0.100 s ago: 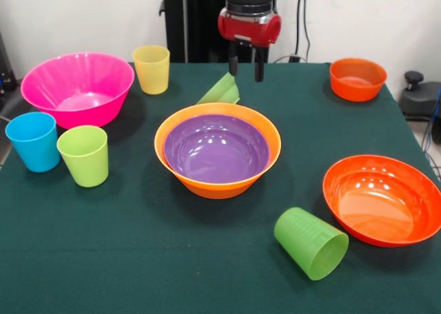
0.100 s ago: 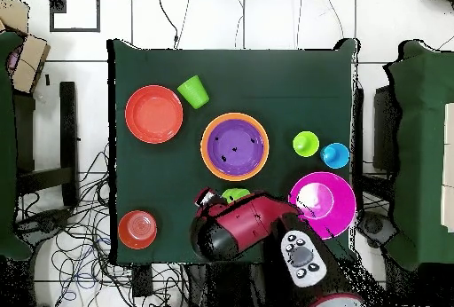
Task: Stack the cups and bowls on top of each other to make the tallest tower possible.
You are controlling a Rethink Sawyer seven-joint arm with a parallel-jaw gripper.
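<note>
Looking at the gripper (image 1: 248,71), we see its two dark fingers apart with nothing between them; it hangs above the small green bowl (image 1: 222,90), which lies tilted on its side just behind the large orange bowl (image 1: 218,151). The purple bowl (image 1: 216,149) already sits nested inside this orange one, so the tower is two pieces high.

We judge that all these pieces are thin glossy plastic: light, quite stiff, not fragile, but slippery. For the green bowl, the raised rim seems to us the best place to take hold, one finger inside and one outside the wall. A grip on the smooth round side can slide off.

The other pieces wait around on the green table (image 1: 138,259). The yellow cup (image 1: 151,69) stands upright beside the large pink bowl (image 1: 77,87). The blue cup (image 1: 34,140) and the lime green cup (image 1: 84,155) stand close together. The darker green cup (image 1: 311,243) lies on its side near the shallow red-orange bowl (image 1: 383,200), so it can roll if pushed. The small orange bowl (image 1: 357,78) is well apart, at the far corner. The ribbed cup walls probably give better friction.
</note>
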